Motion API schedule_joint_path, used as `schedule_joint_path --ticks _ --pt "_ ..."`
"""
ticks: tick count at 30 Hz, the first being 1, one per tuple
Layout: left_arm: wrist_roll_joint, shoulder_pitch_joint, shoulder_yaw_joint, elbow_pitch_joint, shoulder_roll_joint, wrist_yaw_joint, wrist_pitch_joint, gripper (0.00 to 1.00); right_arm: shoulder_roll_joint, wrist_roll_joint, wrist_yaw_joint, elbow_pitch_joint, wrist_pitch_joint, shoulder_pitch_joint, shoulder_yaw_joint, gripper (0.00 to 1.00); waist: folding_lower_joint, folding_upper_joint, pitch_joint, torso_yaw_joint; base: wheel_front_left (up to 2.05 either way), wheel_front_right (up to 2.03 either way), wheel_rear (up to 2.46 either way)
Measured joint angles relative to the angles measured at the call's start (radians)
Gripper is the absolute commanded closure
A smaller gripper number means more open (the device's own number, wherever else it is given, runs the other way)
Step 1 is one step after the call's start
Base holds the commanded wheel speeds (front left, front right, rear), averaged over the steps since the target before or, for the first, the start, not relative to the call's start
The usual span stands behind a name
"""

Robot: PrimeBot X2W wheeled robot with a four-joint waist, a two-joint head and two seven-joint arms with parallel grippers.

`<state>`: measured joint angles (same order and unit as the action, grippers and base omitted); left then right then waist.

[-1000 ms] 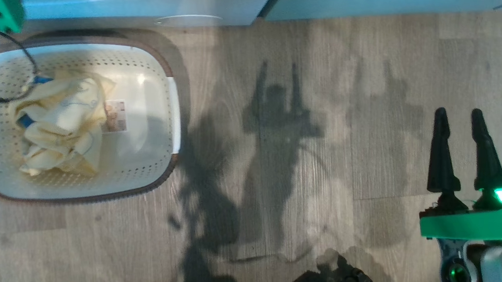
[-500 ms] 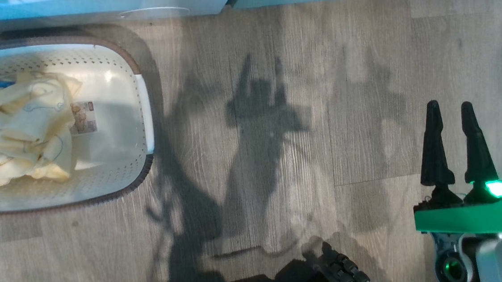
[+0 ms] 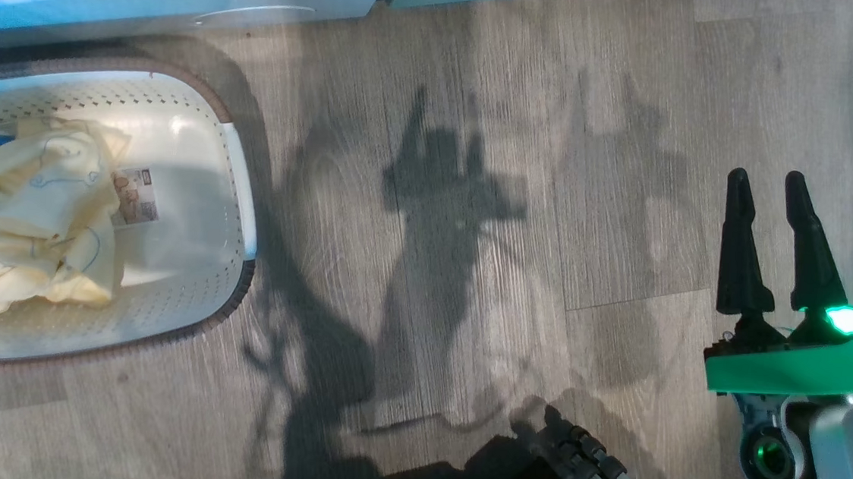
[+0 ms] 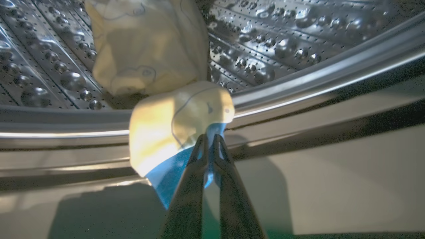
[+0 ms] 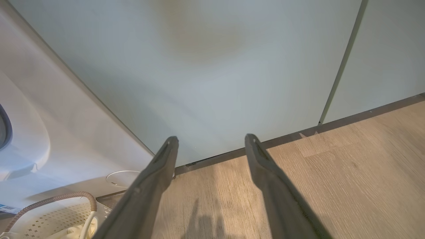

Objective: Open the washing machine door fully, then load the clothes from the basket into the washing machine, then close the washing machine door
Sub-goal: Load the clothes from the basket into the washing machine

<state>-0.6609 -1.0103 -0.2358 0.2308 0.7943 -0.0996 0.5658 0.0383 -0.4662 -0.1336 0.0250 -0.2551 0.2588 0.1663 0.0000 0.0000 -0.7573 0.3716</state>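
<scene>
Cream basket (image 3: 182,251) carries a base label (image 3: 131,196), print unreadable.

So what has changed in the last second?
The left arm's green wrist has left the head view's upper left corner. The left gripper is now shut on the blue edge of a cloth that hangs over the drum rim. The head camera turned, so the basket only seems shifted. The clothes in it lie as before; the right gripper stays open over the floor.
</scene>
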Motion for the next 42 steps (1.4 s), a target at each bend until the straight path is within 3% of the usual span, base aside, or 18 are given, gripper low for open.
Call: schedule_joint_path --ticks 9,23,30,40,41,42 --pt "0.096 -0.087 0.01 0.019 0.028 -0.01 -0.172 1.0 0.0 -0.016 0.0 -0.003 0.0 0.02 0.017 0.0 0.0 0.0 -0.021 0.02 0.0 0.0 0.0" --pt "0.197 -0.216 0.018 0.197 0.077 -0.009 -0.383 1.0 -0.001 -0.048 0.0 -0.005 0.0 0.02 0.049 0.0 0.0 0.0 -0.068 0.111 0.0 0.0 0.0" --pt "0.193 -0.229 0.014 0.292 0.076 0.003 -0.381 1.0 -0.001 -0.055 0.0 -0.005 0.0 0.015 0.053 0.0 0.0001 0.0 -0.074 0.137 0.0 0.0 0.0" --pt "0.165 -0.265 0.002 0.392 0.053 0.053 -0.365 1.0 -0.001 -0.054 0.0 -0.005 0.0 0.014 0.052 0.0 -0.0001 0.0 -0.06 0.128 0.0 0.0 0.0" --pt "0.159 -0.27 0.002 0.404 0.045 0.055 -0.363 0.95 -0.001 -0.054 0.0 -0.005 0.0 0.014 0.05 0.0 -0.0001 0.0 -0.058 0.125 0.0 0.0 0.0" --pt "0.156 -0.271 0.001 0.41 0.039 0.061 -0.362 0.65 -0.001 -0.052 0.0 -0.005 0.0 0.014 0.05 0.0 -0.0001 0.0 -0.056 0.122 0.0 0.0 0.0"
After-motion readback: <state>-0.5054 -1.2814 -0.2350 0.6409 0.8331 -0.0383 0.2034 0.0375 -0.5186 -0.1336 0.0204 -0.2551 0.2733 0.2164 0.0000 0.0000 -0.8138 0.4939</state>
